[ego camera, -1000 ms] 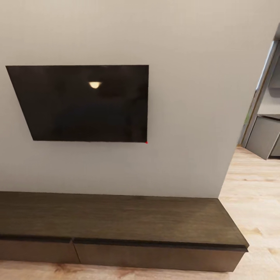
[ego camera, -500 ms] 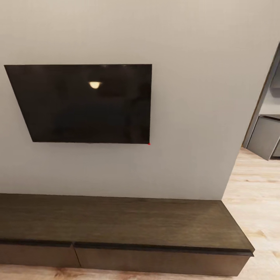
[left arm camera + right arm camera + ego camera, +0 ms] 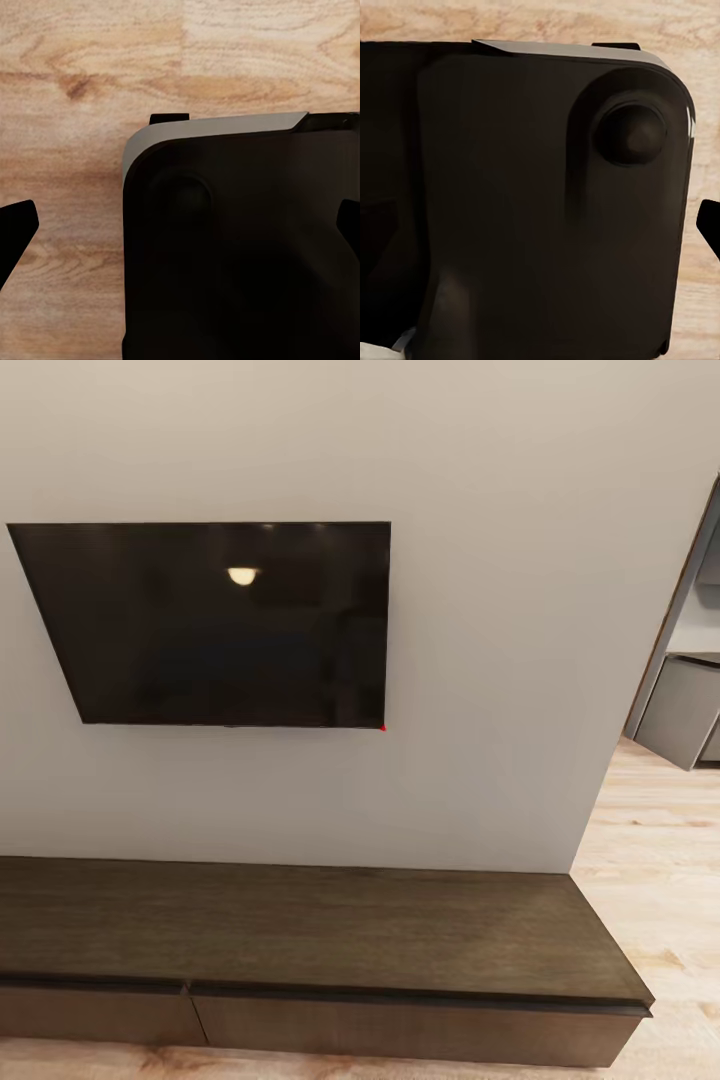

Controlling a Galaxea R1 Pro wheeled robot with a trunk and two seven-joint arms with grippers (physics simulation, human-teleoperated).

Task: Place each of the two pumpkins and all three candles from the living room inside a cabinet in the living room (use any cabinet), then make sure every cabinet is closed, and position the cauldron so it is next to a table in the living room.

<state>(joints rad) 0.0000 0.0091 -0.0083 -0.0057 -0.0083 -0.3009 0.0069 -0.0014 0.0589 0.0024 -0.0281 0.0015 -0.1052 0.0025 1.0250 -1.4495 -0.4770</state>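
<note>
While robot faces wall | cabinet [image 3: 320,930] lies below television [image 3: 215,625], drawer fronts flush, long axis along wall | both pincers: opening cannot be judged, nothing seen held

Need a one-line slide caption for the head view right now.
Head view faces the long dark-brown cabinet, drawer fronts shut, under a wall-mounted black screen, with light wood floor at right.

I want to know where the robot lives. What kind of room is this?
Probably a living room: a dark flat screen hangs on the pale wall, and under it runs a long, low dark-brown cabinet with its drawer fronts shut, standing on a light wood floor.
</note>
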